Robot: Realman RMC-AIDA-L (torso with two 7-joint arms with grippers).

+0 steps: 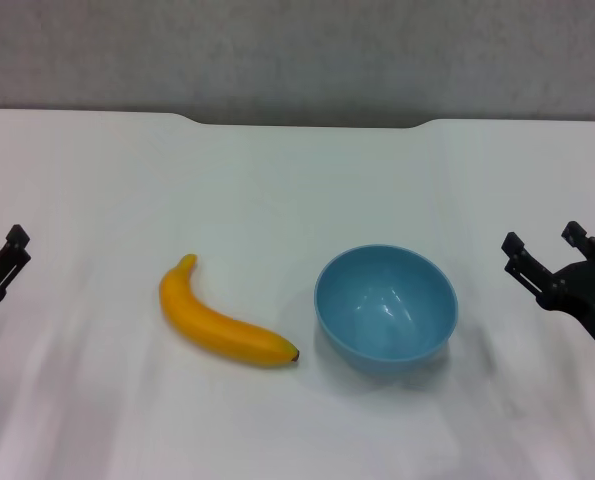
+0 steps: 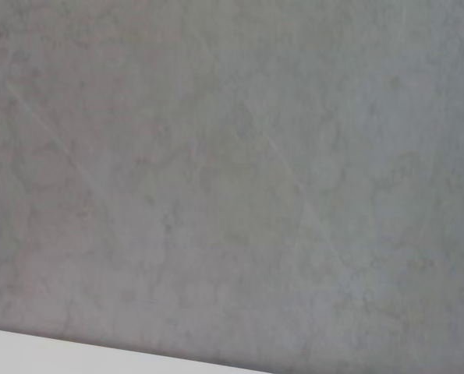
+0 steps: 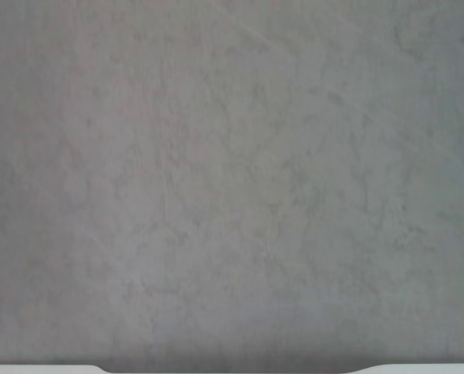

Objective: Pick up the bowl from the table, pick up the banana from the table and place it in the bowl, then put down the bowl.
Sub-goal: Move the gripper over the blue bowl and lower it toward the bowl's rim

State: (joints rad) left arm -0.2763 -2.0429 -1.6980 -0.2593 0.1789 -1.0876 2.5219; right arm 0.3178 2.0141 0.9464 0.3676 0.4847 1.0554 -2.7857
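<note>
While spread and empty, right pincer (image 1: 545,250) hovers beside bowl (image 1: 385,308).

A glossy light-blue round plastic bowl (image 1: 386,308), plain inside. A smooth curved yellow-orange banana (image 1: 220,326) with a dark tip. The plain white bench (image 1: 277,190) lies below a mottled grey wall (image 1: 297,50). Both black grippers sit at the frame's side edges.

No legible text anywhere.
</note>
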